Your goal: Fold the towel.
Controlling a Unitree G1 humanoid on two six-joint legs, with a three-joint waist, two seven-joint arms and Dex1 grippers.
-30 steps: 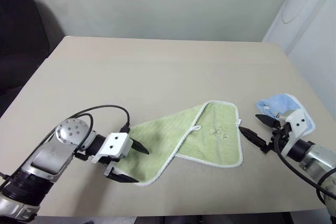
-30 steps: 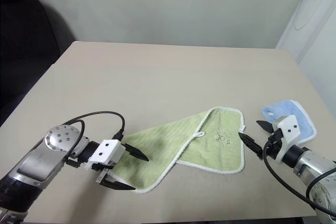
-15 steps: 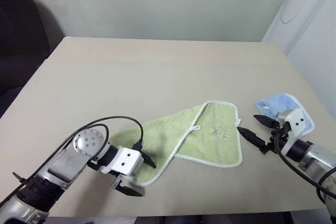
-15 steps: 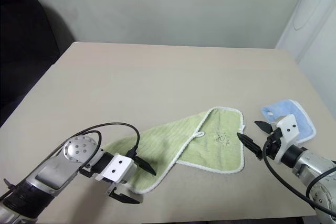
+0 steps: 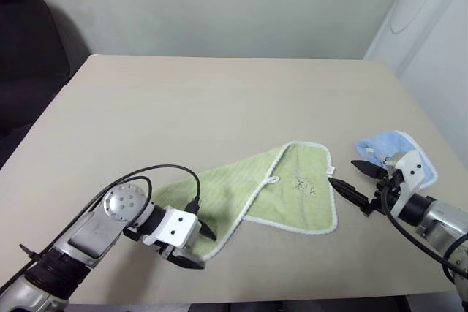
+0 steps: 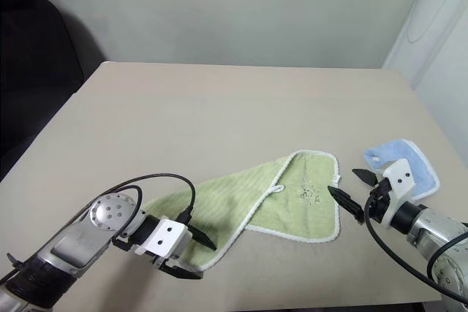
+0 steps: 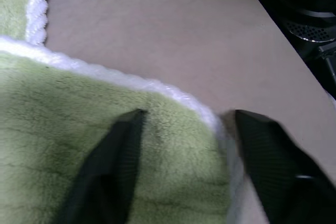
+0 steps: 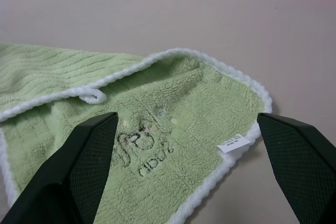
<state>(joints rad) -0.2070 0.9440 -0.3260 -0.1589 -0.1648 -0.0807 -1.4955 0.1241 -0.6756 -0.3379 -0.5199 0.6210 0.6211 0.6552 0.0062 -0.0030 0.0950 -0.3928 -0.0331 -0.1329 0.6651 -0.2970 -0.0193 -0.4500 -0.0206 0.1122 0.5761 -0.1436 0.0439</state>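
Observation:
The light green towel (image 5: pixel 292 191) lies on the table, partly folded over itself, with its white loop (image 5: pixel 271 178) and embroidered motif facing up. My left gripper (image 5: pixel 199 247) is at the towel's near left corner. In the left wrist view one finger (image 7: pixel 113 166) rests on the green pile and the other finger (image 7: pixel 268 156) is on the table just past the white edging, with a gap between them. My right gripper (image 5: pixel 354 180) hovers open just off the towel's right edge, pointing at it, with the towel's small label (image 8: pixel 233 144) ahead of its fingers.
A smaller light blue cloth (image 5: pixel 395 145) lies at the right, behind my right gripper. The beige table (image 5: pixel 219 107) stretches back to a wall. Its near edge runs close below my left gripper.
My left gripper came down toward me onto the towel's near left corner, and its jaws have drawn closer together. The right gripper has stayed where it was.

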